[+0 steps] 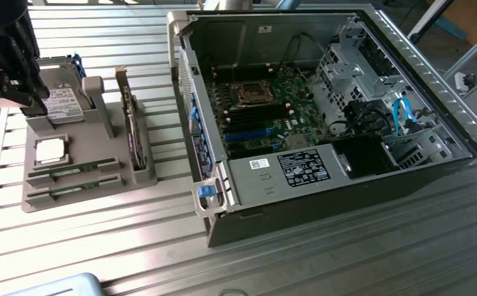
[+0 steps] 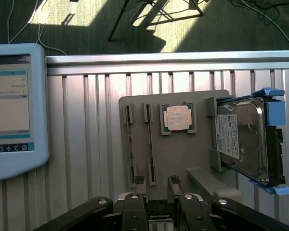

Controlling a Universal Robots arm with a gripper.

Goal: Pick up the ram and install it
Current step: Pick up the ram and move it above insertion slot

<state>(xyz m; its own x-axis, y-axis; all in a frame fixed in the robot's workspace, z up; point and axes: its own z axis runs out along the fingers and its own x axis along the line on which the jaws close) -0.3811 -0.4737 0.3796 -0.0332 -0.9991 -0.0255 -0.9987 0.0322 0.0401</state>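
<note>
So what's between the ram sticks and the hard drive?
A square processor chip sits between the ram sticks and the hard drive; the wrist view shows it.

1. A robotics lab or workshop: a ribbed aluminium-slat worktop (image 1: pixel 98 246) carries everything.
2. An opened black desktop computer case (image 1: pixel 321 111) lies at the exterior view's right.
3. A grey moulded parts fixture (image 1: pixel 82 179) stands at its left; a light-blue touchscreen pendant (image 2: pixel 14 110) lies on the slats.
</note>
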